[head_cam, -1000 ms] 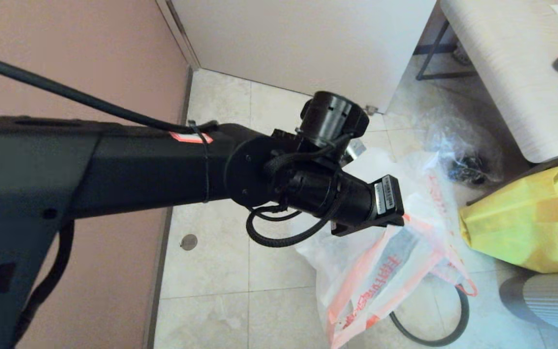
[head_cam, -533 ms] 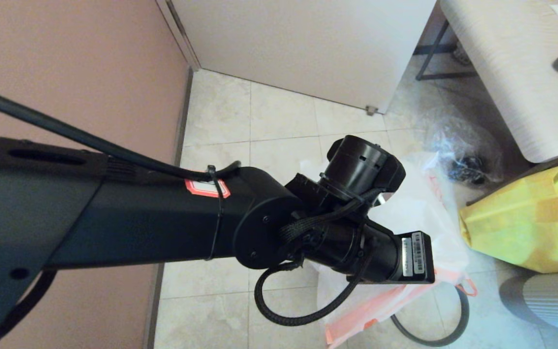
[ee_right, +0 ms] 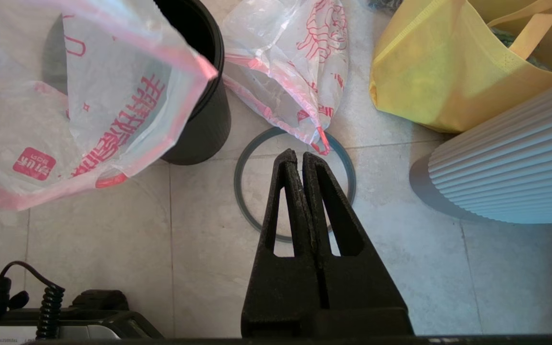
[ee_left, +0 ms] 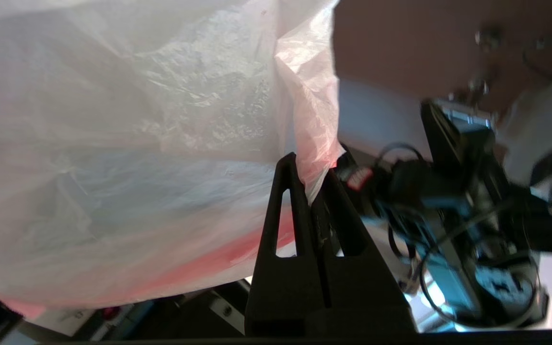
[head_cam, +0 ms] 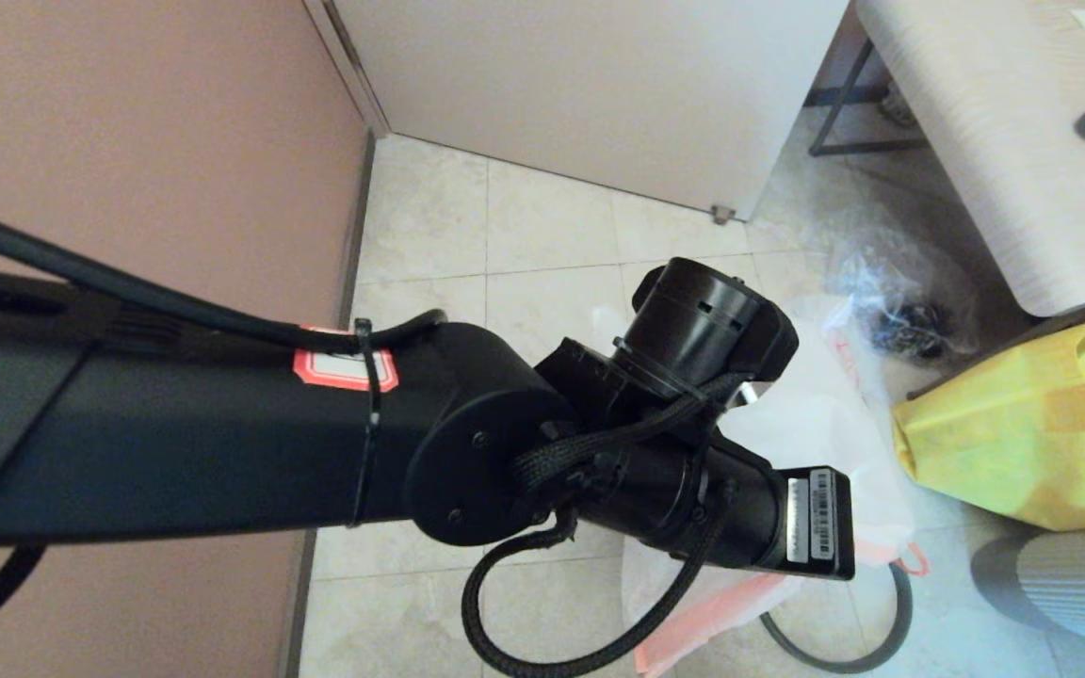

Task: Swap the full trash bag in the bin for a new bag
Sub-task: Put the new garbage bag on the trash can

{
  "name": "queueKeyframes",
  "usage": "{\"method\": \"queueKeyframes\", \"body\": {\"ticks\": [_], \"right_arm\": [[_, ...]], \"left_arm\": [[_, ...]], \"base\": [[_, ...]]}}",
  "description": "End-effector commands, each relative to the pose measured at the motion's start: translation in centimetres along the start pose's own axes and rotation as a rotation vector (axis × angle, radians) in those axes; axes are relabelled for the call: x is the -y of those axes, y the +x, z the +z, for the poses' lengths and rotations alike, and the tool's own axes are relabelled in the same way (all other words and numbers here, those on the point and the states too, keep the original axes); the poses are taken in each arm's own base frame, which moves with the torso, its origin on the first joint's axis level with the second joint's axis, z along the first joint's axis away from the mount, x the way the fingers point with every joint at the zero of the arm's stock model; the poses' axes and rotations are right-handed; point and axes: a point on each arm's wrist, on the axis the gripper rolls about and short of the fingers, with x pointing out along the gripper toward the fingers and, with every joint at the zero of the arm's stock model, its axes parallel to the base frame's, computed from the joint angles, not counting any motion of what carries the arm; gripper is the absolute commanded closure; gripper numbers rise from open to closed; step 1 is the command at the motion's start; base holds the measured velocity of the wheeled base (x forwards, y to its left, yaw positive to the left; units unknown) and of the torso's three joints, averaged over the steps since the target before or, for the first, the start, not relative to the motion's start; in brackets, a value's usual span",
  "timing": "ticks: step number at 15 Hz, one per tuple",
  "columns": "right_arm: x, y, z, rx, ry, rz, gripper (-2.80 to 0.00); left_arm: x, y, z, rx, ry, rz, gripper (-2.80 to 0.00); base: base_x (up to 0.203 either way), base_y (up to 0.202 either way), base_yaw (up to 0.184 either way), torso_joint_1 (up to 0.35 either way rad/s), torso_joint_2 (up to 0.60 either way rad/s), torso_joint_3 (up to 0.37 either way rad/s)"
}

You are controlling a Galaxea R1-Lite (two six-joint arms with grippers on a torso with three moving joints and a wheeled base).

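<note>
My left gripper (ee_left: 312, 175) is shut on the pink rim band of the new bag (ee_left: 113, 143), which hangs limp and open from it. In the right wrist view the new bag (ee_right: 89, 96) hangs over the near side of the black bin (ee_right: 204, 105). Beside the bin on the floor lies the full trash bag (ee_right: 300, 62), crumpled, with its contents not clear to see. The grey hoop (ee_right: 237, 177) lies flat on the tiles. Above the hoop my right gripper (ee_right: 300, 158) is shut on nothing. In the head view my left arm (head_cam: 316, 443) hides the bin.
A yellow fabric bag (head_cam: 1023, 424) and a white ribbed round object (head_cam: 1070, 584) stand to the right. A clear crinkly bag (head_cam: 900, 301) with dark contents lies further back by a table (head_cam: 976, 122). A pink wall (head_cam: 128, 141) runs along the left.
My left arm has come up and nearer, carrying the new bag higher. The hoop, the floor bag and the yellow bag have not moved.
</note>
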Motion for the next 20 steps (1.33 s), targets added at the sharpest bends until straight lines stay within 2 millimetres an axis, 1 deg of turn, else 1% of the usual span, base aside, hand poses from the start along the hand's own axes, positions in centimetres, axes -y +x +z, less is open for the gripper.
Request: {"method": "queueKeyframes", "body": {"ticks": [1, 3, 4, 5, 7, 8, 10, 11, 13, 15, 16, 18, 20], "right_arm": [[0.0, 0.0, 0.0, -0.002, 0.000, 0.000, 0.00], [0.0, 0.0, 0.0, 0.000, 0.000, 0.001, 0.00], [0.0, 0.0, 0.0, 0.000, -0.002, 0.000, 0.00], [0.0, 0.0, 0.0, -0.002, -0.003, 0.000, 0.00], [0.0, 0.0, 0.0, -0.002, -0.005, 0.001, 0.00], [0.0, 0.1, 0.0, -0.020, -0.008, 0.001, 0.00], [0.0, 0.1, 0.6, -0.026, -0.035, 0.000, 0.00], [0.0, 0.1, 1.4, -0.028, -0.038, 0.001, 0.00], [0.0, 0.8, 4.1, -0.063, -0.040, 0.014, 0.00], [-0.1, 2.4, 6.6, -0.135, -0.042, 0.052, 0.00], [-0.2, 3.6, 7.3, -0.189, -0.044, 0.067, 0.00], [-0.4, 6.8, 8.0, -0.308, -0.050, 0.087, 0.00], [-0.7, 10.6, 8.2, -0.390, -0.064, 0.098, 0.00]], "left_arm": [[0.9, 0.0, -0.8, -0.023, 0.010, -0.015, 0.00], [1.5, -0.9, -1.4, -0.041, 0.011, -0.020, 0.00], [1.4, -1.1, -1.4, -0.046, 0.006, -0.017, 0.00], [1.2, -1.4, -1.1, -0.036, 0.001, -0.014, 0.00], [1.4, -3.0, -0.5, 0.002, -0.002, -0.029, 0.00], [1.4, -3.1, -0.4, -0.002, -0.006, -0.039, 0.00], [0.6, -2.2, -0.7, -0.051, -0.040, -0.049, 0.00], [0.6, -2.0, -0.9, -0.063, -0.049, -0.052, 0.00], [0.3, -0.8, -1.2, -0.086, -0.052, -0.043, 0.00], [-0.1, 0.6, -1.0, -0.094, -0.057, -0.028, 0.00], [-0.2, 0.8, -0.7, -0.087, -0.058, -0.023, 0.00], [-0.5, 0.7, 0.1, -0.056, -0.059, -0.016, 0.00], [-1.1, 0.3, 1.1, -0.021, -0.065, -0.001, 0.00]], "base": [[0.000, 0.000, 0.000, 0.000, 0.00, 0.000], [0.000, 0.000, 0.000, 0.000, 0.00, 0.000], [0.000, 0.000, 0.000, 0.000, 0.00, 0.000], [0.000, 0.000, 0.000, 0.000, 0.00, 0.000], [0.000, 0.000, 0.000, 0.000, 0.00, 0.000], [0.000, 0.000, 0.000, 0.000, 0.00, 0.000], [0.000, 0.000, 0.000, 0.000, 0.00, 0.000], [0.000, 0.000, 0.000, 0.000, 0.00, 0.000], [0.000, 0.000, 0.000, 0.000, 0.00, 0.000], [0.000, 0.000, 0.000, 0.000, 0.00, 0.000], [0.000, 0.000, 0.000, 0.000, 0.00, 0.000], [0.000, 0.000, 0.000, 0.000, 0.00, 0.000], [0.000, 0.000, 0.000, 0.000, 0.00, 0.000]]}}
